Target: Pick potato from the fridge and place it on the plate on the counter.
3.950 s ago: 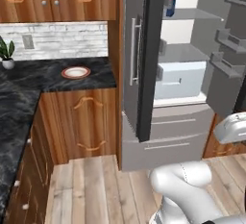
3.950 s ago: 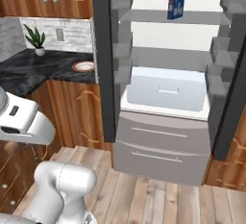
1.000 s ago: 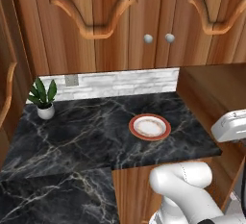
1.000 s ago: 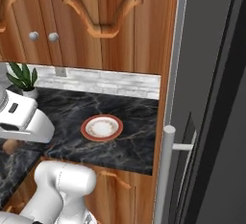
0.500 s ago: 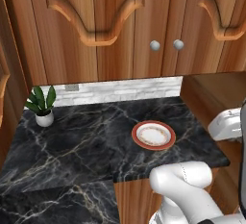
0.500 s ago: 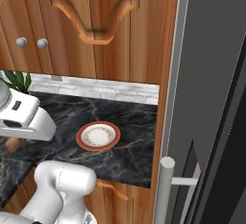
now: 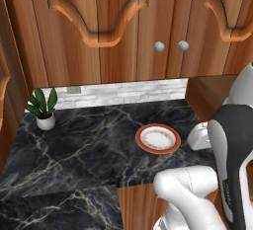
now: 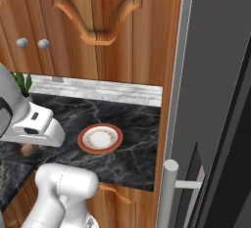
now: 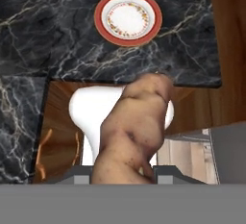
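In the left base view, the plate (image 7: pixel 158 138) sits empty on the black marble bench (image 7: pixel 79 145), a potted plant (image 7: pixel 42 109) well to its left. The right base view shows the fridge (image 8: pixel 215 100) beside the bench. In the hand view, the gripper (image 9: pixel 124 172) is clamped around the potato (image 9: pixel 132 127), held short of the plate.

- Wooden upper cabinets (image 7: pixel 113 26) with carved curved trim hang above the white brick backsplash (image 7: pixel 128 95); two round silver knobs (image 7: pixel 170 46) sit on neighbouring doors there.
- A small wall outlet (image 7: pixel 74 90) is set in the backsplash's left end.
- A white pot with a green plant (image 7: pixel 43 109) stands just left of that outlet.
- Pale wood plank flooring (image 9: pixel 185 158) lies below the brown lower cabinet front (image 9: pixel 60 127), with its curved handle (image 8: pixel 115 193).
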{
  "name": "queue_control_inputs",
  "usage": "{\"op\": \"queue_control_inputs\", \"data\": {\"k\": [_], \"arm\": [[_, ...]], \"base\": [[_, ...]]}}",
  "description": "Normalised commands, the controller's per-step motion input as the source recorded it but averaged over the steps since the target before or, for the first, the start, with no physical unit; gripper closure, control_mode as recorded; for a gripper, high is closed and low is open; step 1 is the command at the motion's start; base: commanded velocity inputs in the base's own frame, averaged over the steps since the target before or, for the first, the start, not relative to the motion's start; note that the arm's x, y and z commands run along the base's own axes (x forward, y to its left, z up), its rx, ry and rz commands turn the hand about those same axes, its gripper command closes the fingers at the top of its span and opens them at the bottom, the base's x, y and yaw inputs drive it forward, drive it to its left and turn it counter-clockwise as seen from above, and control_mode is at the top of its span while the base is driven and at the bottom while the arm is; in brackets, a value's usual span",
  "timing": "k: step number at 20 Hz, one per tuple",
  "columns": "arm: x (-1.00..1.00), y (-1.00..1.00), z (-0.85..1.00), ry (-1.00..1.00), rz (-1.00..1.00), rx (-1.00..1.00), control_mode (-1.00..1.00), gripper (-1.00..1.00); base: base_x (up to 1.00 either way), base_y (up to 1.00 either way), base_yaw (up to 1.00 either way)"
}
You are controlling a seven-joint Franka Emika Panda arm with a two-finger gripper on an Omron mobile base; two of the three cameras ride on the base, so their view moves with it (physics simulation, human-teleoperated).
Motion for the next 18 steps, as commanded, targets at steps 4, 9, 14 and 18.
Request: {"op": "queue_control_inputs", "data": {"k": [4, 9, 14, 18], "arm": [[0.49, 0.0, -0.54, -0.04, 0.0, 0.0, -1.0, 1.0], [0.53, -0.01, -0.36, -0.06, 0.0, 0.0, -1.0, 1.0], [0.61, 0.0, -0.41, -0.05, 0.0, 0.0, -1.0, 1.0], [0.49, 0.0, -0.41, -0.05, 0.01, 0.0, -1.0, 1.0]], "base": [[0.0, 0.0, 0.0], [0.0, 0.0, 0.0], [0.0, 0.0, 0.0], [0.0, 0.0, 0.0]]}}
